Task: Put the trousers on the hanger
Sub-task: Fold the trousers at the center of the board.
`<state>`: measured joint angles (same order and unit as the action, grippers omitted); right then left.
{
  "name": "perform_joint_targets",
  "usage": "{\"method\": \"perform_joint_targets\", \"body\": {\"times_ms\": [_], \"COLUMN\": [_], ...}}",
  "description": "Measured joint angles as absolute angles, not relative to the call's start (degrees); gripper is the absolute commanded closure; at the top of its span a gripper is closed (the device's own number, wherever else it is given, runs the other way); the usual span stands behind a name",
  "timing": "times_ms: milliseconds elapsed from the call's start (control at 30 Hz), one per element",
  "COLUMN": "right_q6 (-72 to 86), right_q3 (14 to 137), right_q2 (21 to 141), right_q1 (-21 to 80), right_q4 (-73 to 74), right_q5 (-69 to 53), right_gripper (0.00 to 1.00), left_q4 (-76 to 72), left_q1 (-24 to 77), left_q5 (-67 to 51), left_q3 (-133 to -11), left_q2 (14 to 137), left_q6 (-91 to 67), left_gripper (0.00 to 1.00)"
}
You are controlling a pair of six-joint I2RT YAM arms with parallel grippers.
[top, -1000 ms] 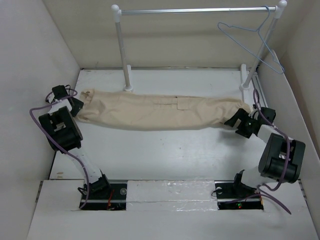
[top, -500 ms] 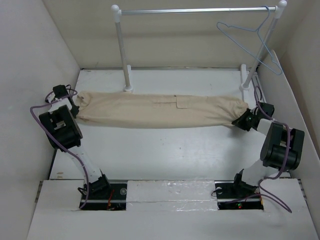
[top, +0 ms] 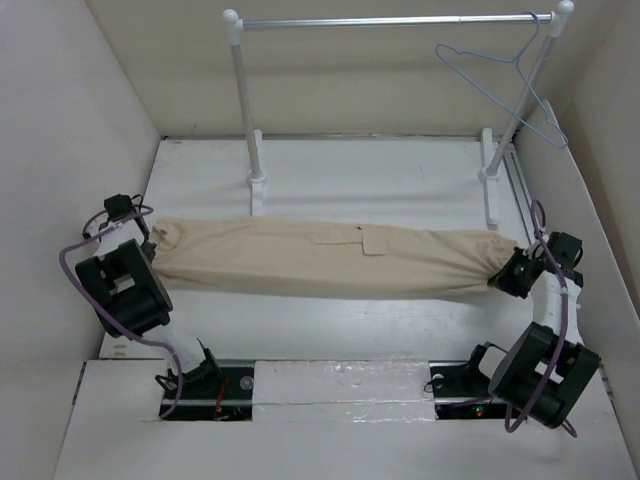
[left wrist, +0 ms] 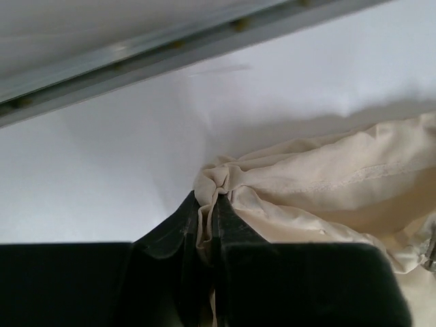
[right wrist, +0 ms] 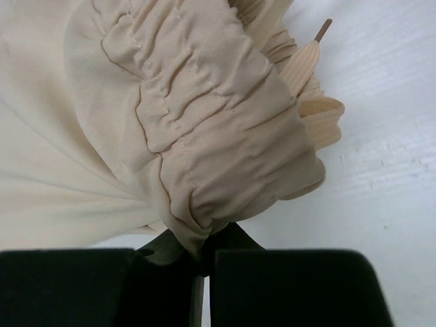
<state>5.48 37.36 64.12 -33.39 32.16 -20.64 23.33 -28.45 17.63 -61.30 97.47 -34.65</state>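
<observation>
Trousers (top: 320, 258) stretched btwn L gripper (left wrist: 206, 204) & R gripper (right wrist: 197, 248), each pinched shut on a cloth end; I'd raise both evenly toward hanger (top: 490, 95), w/o slack or tugging.

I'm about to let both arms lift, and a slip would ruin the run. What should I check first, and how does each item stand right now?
1. Left gripper shut on the beige cotton trousers: ok, cloth is pinched between its fingers.
2. Right gripper shut on the other, gathered end: ok.
3. Trousers stretched straight between both grippers: ok.
4. Thin pale blue wire hanger hanging from the rack's silver bar: ok.
5. Trousers on the hanger: not ok, they are down at the white table, apart from it.
6. Grips firm enough for lifting: cannot tell.
</observation>
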Motion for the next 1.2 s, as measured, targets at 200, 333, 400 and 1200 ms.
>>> {"method": "perform_joint_targets", "body": {"times_ms": [200, 333, 400, 1200], "right_q6": [1.48, 0.80, 0.73, 6.52], "right_q3": [38.87, 43.05, 45.08, 36.32], "right_q2": [65.63, 67.94, 67.81, 75.55], "right_q1": [-33.58, -31.79, -31.16, -35.70], "right_q4": [36.10, 36.86, 37.12, 21.74], "right_q5": [-20.82, -21.23, -21.21, -19.51], "right_gripper": [0.00, 0.00, 0.00, 0.00], "left_q4": [27.59, 29.91, 30.98, 10.83], "left_q1": [-29.76, -28.29, -24.91, 38.09], "left_q5": [23.18, 21.85, 21.45, 0.34], "left_q3": [-58.65, -60.95, -64.01, -52.88], "left_q2": [90.11, 86.87, 85.80, 84.84], "left_q6": [-36.82, -39.16, -40.01, -32.82], "left_gripper": [0.01, 0.01, 0.01, 0.56]}}
